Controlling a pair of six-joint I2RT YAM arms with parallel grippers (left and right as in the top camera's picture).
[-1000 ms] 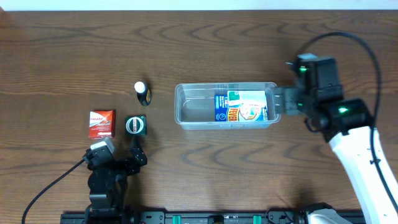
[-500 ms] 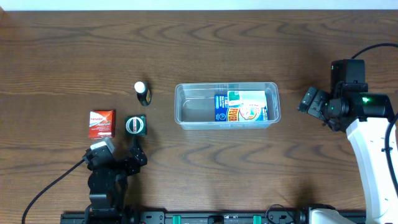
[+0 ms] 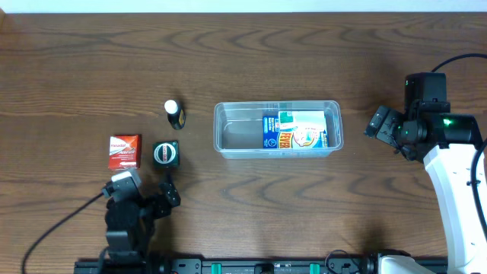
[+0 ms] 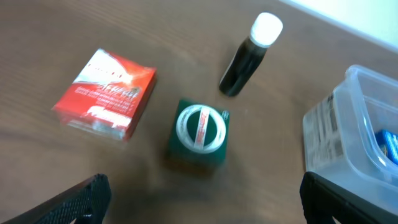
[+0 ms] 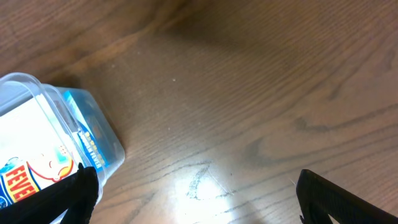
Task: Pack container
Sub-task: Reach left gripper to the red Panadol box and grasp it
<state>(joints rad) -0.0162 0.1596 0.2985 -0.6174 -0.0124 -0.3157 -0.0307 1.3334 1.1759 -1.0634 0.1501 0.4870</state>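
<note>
The clear plastic container (image 3: 228,129) sits mid-table with a blue and white box (image 3: 295,131) lying in its right half. It also shows in the left wrist view (image 4: 348,118) and the right wrist view (image 5: 37,99). A red box (image 3: 124,151), a small green box with a round white label (image 3: 166,153) and a dark bottle with a white cap (image 3: 174,114) stand left of it. My left gripper (image 3: 168,192) is open and empty just below the green box (image 4: 199,130). My right gripper (image 3: 378,125) is open and empty right of the container.
The wooden table (image 3: 251,53) has a pale edge along the far side. The right arm (image 3: 456,190) runs down the right side of the table. The red box (image 4: 107,92) and the bottle (image 4: 247,56) lie ahead of the left wrist.
My right gripper has drawn back to the right, away from the container's right end, and now holds still. My left arm has pulled back slightly toward the near edge.
</note>
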